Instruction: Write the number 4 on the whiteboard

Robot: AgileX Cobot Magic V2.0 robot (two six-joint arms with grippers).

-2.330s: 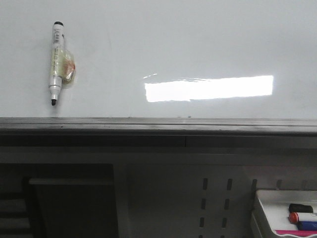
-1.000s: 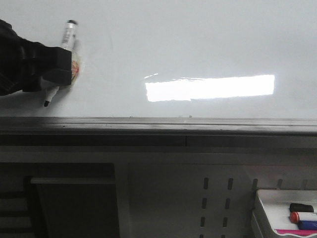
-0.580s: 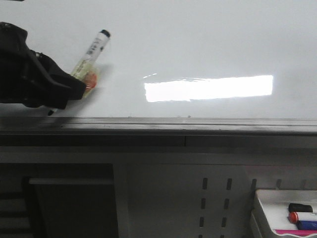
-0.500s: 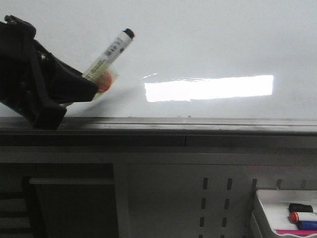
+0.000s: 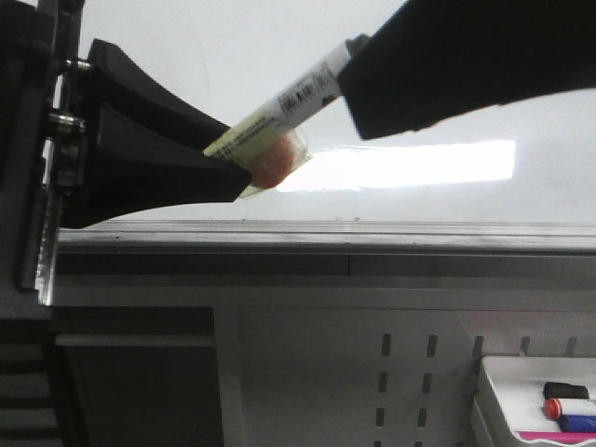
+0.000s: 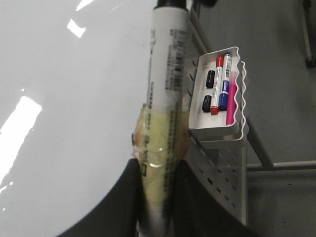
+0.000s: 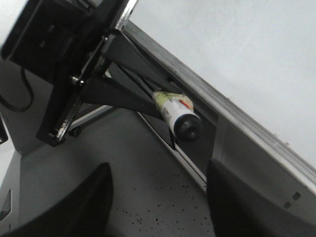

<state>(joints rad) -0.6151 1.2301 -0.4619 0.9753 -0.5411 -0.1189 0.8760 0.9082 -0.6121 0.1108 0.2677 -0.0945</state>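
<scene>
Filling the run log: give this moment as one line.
left gripper: holds marker | right gripper: open at cap end | whiteboard: no number 4

Whiteboard [image 5: 279, 56] glossy, smooth, white; ledge [image 5: 326, 237] dull grey metal; marker [image 5: 289, 98] smooth plastic, printed label; left gripper [image 5: 244, 170] matt black plastic.

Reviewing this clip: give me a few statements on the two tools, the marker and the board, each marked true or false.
1. The left tool is shut on the white black-capped marker. True.
2. The right tool has closed on the marker's cap. False: its fingers stand apart, the cap ahead of them.
3. A black 4 is drawn on the glossy whiteboard. False: the visible board is blank.
4. The white wavy-edged tray holds red and blue markers. True.
5. The marker lies flat on the board. False: it is held in the air, tilted.
</scene>
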